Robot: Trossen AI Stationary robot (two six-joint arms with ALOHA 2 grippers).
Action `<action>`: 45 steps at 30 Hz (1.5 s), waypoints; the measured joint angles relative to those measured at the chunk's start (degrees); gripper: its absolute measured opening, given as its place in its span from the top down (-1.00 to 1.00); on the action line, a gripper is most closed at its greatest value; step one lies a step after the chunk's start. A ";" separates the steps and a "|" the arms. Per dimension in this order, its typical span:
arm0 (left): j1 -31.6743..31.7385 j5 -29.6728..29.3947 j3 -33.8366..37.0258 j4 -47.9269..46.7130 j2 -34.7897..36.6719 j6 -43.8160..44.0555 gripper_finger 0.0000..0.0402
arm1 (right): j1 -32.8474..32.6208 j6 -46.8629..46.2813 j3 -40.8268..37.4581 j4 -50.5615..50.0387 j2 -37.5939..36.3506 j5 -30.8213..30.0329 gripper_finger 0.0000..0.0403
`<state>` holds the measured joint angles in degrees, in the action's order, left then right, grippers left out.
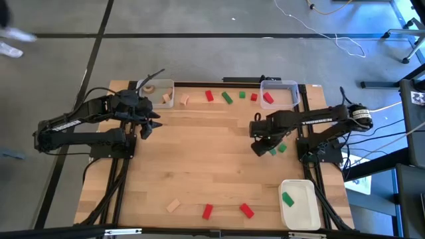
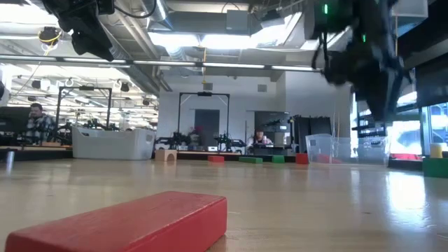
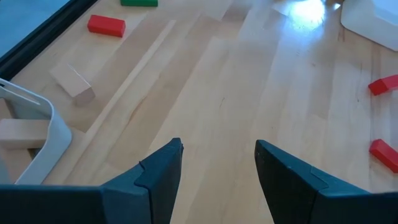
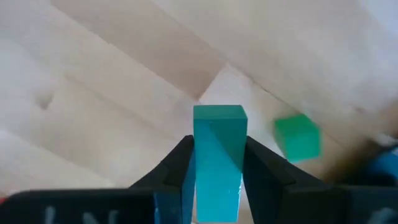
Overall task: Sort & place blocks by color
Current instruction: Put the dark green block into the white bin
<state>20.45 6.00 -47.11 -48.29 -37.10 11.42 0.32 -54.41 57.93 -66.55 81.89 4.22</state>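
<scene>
My right gripper (image 4: 217, 143) is shut on a green block (image 4: 217, 127) above the table's right side (image 1: 264, 147). A second green block (image 4: 297, 138) lies on the table just beside it. More red, green and tan blocks lie along the far edge (image 1: 227, 98) and the near edge (image 1: 207, 211). A red block (image 2: 140, 220) lies close in the low view. My left gripper (image 3: 217, 155) hangs open over the far left part of the table (image 1: 149, 123), with nothing between its fingers. My right gripper pinches the green block's two long sides (image 4: 202, 158) between its two fingers (image 4: 177, 168). The fingers point down from above and lie across the block. The block lies about level between them, its ends out to the sides and lifted clear of the table.
A clear bin (image 1: 159, 93) with tan blocks stands at the far left. Another clear bin (image 1: 284, 87) with a red block stands at the far right. A white tray (image 1: 302, 211) holding a green block (image 1: 287, 198) sits at the near right. The table's middle is bare wood.
</scene>
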 joint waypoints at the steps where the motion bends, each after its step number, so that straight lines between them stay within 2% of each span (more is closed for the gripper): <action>1: 0.00 0.01 0.00 0.00 0.00 -0.02 0.03 | -0.95 -0.63 2.26 -2.55 -0.02 -1.08 0.51; 4: 0.00 0.02 0.00 0.00 -0.02 -0.04 0.03 | -3.94 -3.98 8.62 -10.93 -0.04 -3.12 0.51; 9: 0.02 0.28 0.00 0.00 -0.02 -0.67 0.03 | -9.96 -10.95 15.77 -19.43 -0.11 -2.65 0.51; 13: 0.00 0.94 0.00 0.02 -0.02 -1.92 0.03 | -15.57 -17.41 17.37 -23.06 -0.11 1.95 0.51; 19: 0.02 1.32 0.00 0.02 -0.02 -2.61 0.03 | -24.36 -30.08 16.57 -21.69 -0.13 10.99 0.51; 22: 0.00 1.66 0.00 0.03 -0.02 -2.61 0.03 | -29.26 -37.70 15.71 -19.73 -0.13 13.99 0.51; 28: 0.03 1.64 0.00 0.24 0.00 -2.62 0.03 | -38.54 -52.63 12.30 -12.04 -0.15 15.29 0.51; 34: 0.04 1.63 0.00 2.33 -0.02 -3.05 0.03 | -44.16 -63.90 2.93 4.90 -0.15 15.45 0.51; 39: 0.04 1.67 0.00 2.80 -0.02 -3.06 0.03 | -46.56 -67.30 -6.16 16.82 -0.13 15.60 0.51; 45: 0.04 1.99 0.00 2.80 0.00 -3.05 0.03 | -46.76 -65.26 -12.79 21.62 -0.13 16.69 0.51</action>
<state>20.49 7.99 -47.11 -45.50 -37.10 8.37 -46.44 -119.67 45.14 -44.93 81.76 20.92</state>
